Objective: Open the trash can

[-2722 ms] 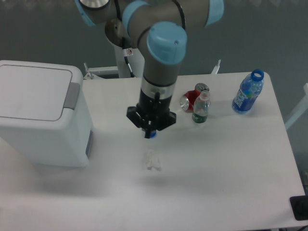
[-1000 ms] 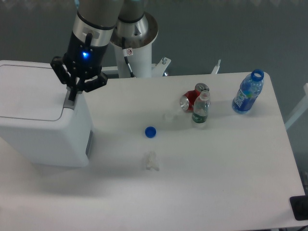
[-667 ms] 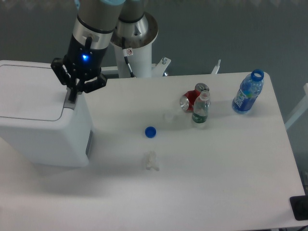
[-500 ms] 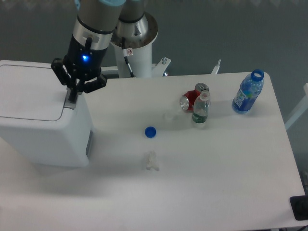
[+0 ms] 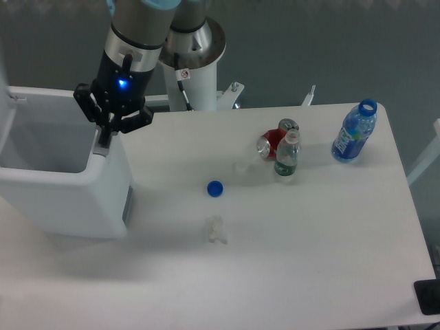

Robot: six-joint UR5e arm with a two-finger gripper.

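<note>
The trash can [image 5: 69, 199] is a large white boxy bin at the left of the table. Its lid [image 5: 4, 62] stands raised at the far left edge of the view and the inside [image 5: 41, 141] shows. My gripper [image 5: 104, 139] is shut, pointing down, with its fingertips on the grey push tab at the bin's right rim. A blue light glows on the gripper body.
A blue bottle cap [image 5: 215, 188] and a crumpled clear scrap [image 5: 218, 230] lie mid-table. A crushed red can [image 5: 275, 141], a small green-labelled bottle [image 5: 287, 155] and a blue uncapped bottle [image 5: 354, 133] stand at the back right. The arm's white base post [image 5: 194, 62] is behind.
The bin's lid was flat and shut half a second ago and now stands open. My gripper has stayed on the push tab; 2.7 s ago it was over mid-table.
</note>
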